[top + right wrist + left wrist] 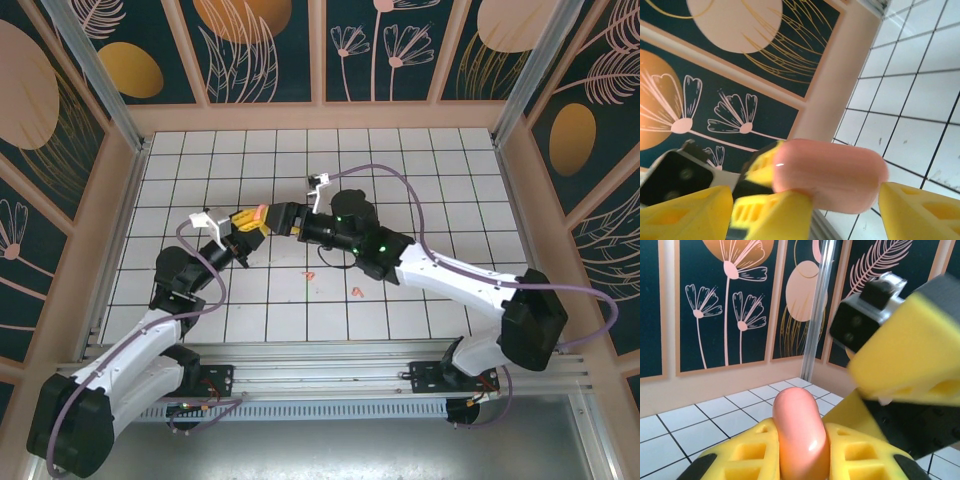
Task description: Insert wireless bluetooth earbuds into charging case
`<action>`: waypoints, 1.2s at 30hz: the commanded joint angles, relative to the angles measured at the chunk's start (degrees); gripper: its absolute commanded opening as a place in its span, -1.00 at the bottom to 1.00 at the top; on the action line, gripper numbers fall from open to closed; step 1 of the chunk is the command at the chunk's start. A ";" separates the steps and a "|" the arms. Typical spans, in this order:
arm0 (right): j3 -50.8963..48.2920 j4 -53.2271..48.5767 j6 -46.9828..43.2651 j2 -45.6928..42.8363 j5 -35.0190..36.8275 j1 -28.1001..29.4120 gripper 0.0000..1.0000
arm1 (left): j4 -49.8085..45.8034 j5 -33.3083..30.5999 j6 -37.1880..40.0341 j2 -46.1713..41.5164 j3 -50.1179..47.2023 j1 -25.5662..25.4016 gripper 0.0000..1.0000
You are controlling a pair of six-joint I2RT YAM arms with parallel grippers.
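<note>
**Case is held, earbuds are not in**

The left pincer (pixel 802 456) is closed tight on the charging case (pixel 800 432). The case is a smooth pink pill shape. It stands between the two yellow fingers (pixel 752 457) with its round top poking up. It is held up in the air, above the floor tiles.

The right pincer (pixel 807 212) is right up against the same case (pixel 830 175). Its two yellow fingers (pixel 920 210) stand wide apart, one on each side of the case. There is a gap on one side, so I think it is not squeezing.

From above, the two pincers meet nose to nose over the middle of the table (pixel 440 160), with the case (pixel 259 212) between them.

The case looks shut. I cannot see an open lid or any holes for the earbuds.

The earbuds (pixel 357 292) are down on the white tiles, near the right arm and well apart from the case. They are small, but I can count two.

So only the first part is done: the case is picked up. I think the lid has to be opened next. After that, each earbud must be picked up and pushed in.
</note>
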 commanded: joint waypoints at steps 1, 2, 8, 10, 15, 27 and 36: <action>-1.38 0.28 -8.53 -4.38 1.61 -0.68 0.57 | 6.55 3.07 -4.84 1.36 1.01 -0.04 -0.88; -1.72 0.01 -10.34 -5.25 0.86 -1.03 0.57 | 8.26 4.35 -6.30 2.06 1.03 -0.04 -0.88; -4.10 -0.58 -24.98 -10.06 -8.52 -5.32 0.54 | 22.62 12.28 -17.65 6.66 1.32 -0.06 -0.85; -4.37 -1.27 -30.19 -11.33 -13.94 -7.99 0.46 | 27.10 14.57 -20.95 7.95 1.58 -0.05 -0.84; -2.35 -5.98 -42.91 -12.61 -28.17 -15.13 0.34 | 34.55 16.98 -25.64 9.65 2.08 -0.13 -0.83; 10.05 -18.12 -57.47 -5.63 -44.37 -15.57 0.26 | 37.41 21.30 -27.89 11.77 7.94 -1.27 -0.81; 14.67 -20.47 -59.00 -1.12 -49.30 -14.10 0.15 | 37.77 21.13 -28.26 11.41 8.62 -1.45 -0.81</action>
